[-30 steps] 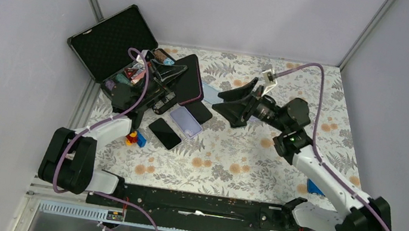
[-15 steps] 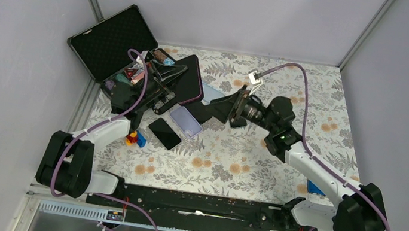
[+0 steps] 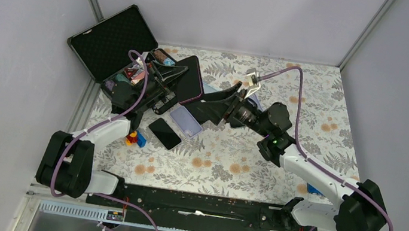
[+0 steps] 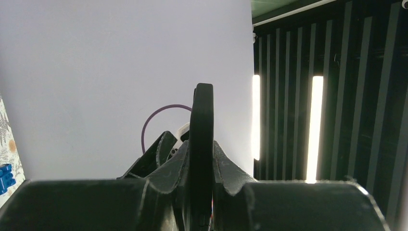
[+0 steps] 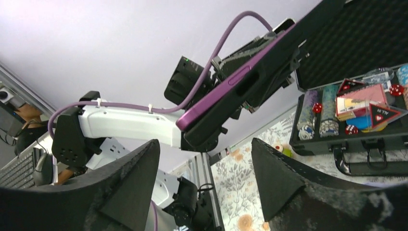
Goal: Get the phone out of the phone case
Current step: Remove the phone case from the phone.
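Observation:
My left gripper [image 3: 164,93] is shut on a black phone in a purple-edged case [image 3: 189,80] and holds it tilted above the table's back left. In the left wrist view the cased phone [image 4: 201,144] stands edge-on between the fingers [image 4: 168,159]. My right gripper [image 3: 206,107] is open and empty, just right of the phone's lower end and not touching it. In the right wrist view the cased phone [image 5: 240,84] hangs above and beyond the open fingers [image 5: 144,168], with the gripper's middle [image 5: 204,151] below it.
An open black case [image 3: 113,42] with chips and cards [image 5: 356,101] stands at the back left. A lilac phone [image 3: 185,121] and a black phone [image 3: 164,133] lie on the floral cloth. Toy bricks [image 3: 135,138] lie near the left arm, and a blue block [image 3: 314,188] by the right arm.
My right gripper has moved left across the table, close up to the phone held by the left gripper. The left gripper and phone have stayed still.

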{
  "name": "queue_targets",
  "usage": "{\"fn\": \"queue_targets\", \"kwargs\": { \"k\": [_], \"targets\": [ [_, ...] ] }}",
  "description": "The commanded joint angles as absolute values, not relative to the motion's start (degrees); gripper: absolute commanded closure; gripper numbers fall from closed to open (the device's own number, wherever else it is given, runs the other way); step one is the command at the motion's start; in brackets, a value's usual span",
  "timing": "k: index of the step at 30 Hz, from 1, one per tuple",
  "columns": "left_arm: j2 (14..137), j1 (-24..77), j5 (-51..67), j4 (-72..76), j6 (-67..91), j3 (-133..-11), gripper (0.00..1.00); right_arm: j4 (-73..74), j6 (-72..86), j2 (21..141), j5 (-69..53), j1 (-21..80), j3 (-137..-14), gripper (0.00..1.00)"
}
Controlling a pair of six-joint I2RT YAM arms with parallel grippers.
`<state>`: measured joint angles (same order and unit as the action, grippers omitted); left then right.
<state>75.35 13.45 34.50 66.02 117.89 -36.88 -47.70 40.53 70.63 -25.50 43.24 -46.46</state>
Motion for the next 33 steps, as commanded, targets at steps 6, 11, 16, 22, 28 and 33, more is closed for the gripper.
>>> {"fn": "queue_targets", "kwargs": {
  "k": [6, 11, 16, 22, 28, 33],
  "targets": [
    [73.54, 13.45, 32.76, 71.53, 119.01, -37.09, 1.00, -55.81, 44.69, 73.69, -21.96, 43.45, -49.66, 0.41],
    [73.77, 13.45, 33.05, 73.38, 120.76, -37.38, 1.00, -53.57, 44.32, 73.91, -19.76, 43.47, -49.60, 0.51],
    [73.48, 13.45, 33.13, 73.65, 121.33, -37.77, 1.00, -45.86, 43.89, 73.70, -14.23, 43.45, -50.36, 0.61],
    [73.74, 13.45, 33.18, 73.96, 121.15, -38.13, 1.00, -38.85, 43.33, 73.77, -11.02, 43.49, -51.84, 0.66],
    [73.65, 13.45, 32.93, 73.10, 119.18, -38.11, 1.00, -38.06, 47.32, 75.88, -11.18, 43.45, -52.87, 0.69],
    [73.35, 13.45, 32.84, 73.21, 118.09, -38.00, 1.00, -40.38, 51.54, 77.23, -11.69, 43.48, -52.93, 0.70]
  ]
}}
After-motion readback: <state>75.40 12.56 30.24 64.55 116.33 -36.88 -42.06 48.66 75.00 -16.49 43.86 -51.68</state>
